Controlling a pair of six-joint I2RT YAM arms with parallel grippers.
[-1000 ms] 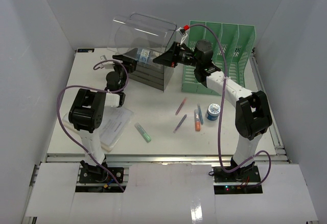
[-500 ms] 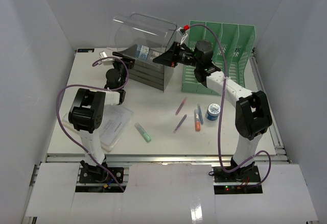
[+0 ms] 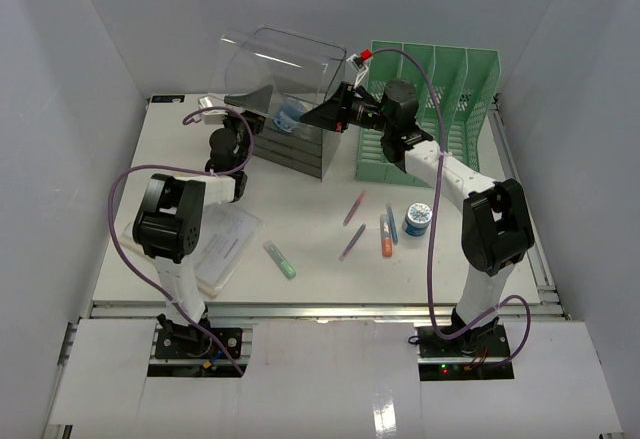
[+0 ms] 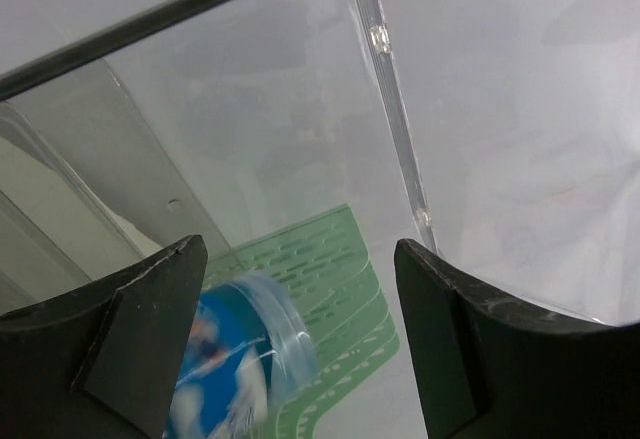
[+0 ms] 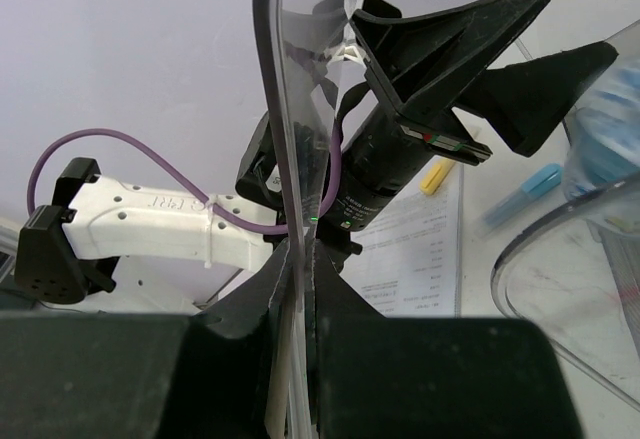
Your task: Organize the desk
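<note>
Two arms meet at the clear box [image 3: 295, 144] on the far side of the desk [image 3: 320, 264]. From above, the left gripper [image 3: 262, 94] has risen since a second ago and the blue container [image 3: 290, 116] now sits apart from it inside the box. I judge it was just dropped in, so one item is filed. Pens [image 3: 354, 209] wait on the white top, and plain white walls [image 3: 70, 79] close it in.

Left wrist: the jaws are spread wide and empty, with the container blurred below.

Right wrist: the right gripper [image 5: 295, 269] pinches the raised lid [image 5: 272, 109].

Bright, even light; soft shadows on your table [image 3: 310, 214].
Your left wrist view blurs the blue container [image 4: 235, 359]; the clear panel [image 5: 268, 59] distorts the right one.
</note>
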